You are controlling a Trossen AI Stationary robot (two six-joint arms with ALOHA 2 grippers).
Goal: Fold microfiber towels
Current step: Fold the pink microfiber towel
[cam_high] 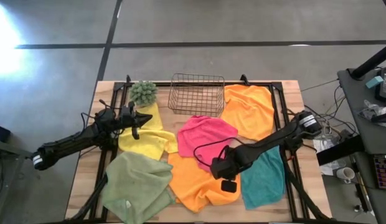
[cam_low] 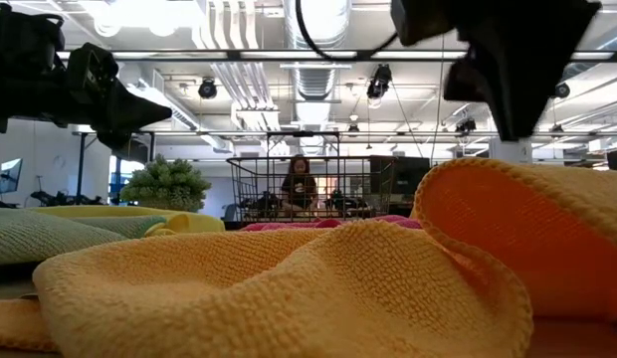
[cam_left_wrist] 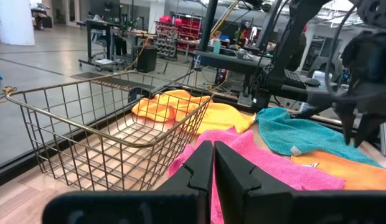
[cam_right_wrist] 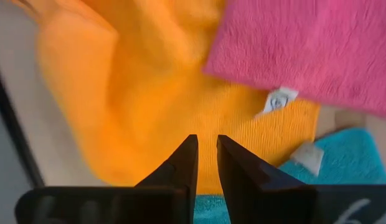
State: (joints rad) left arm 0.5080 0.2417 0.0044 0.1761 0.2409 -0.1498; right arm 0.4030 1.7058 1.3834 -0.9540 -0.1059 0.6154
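Six unfolded towels are spread across the table point(cam_high: 292, 93); the right gripper point(cam_high: 228, 185), slightly parted and empty, is poised over the front-edge orange towel point(cam_high: 196, 183), where the overlapping pink towel point(cam_high: 205, 134) could be snagged too.

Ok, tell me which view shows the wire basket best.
The left wrist view: the basket fills the near frame, its grid, rim and bare floor clear. The high view shows the basket whole but small, from straight above. The low view shows it far off behind the towels. The right wrist view misses it.
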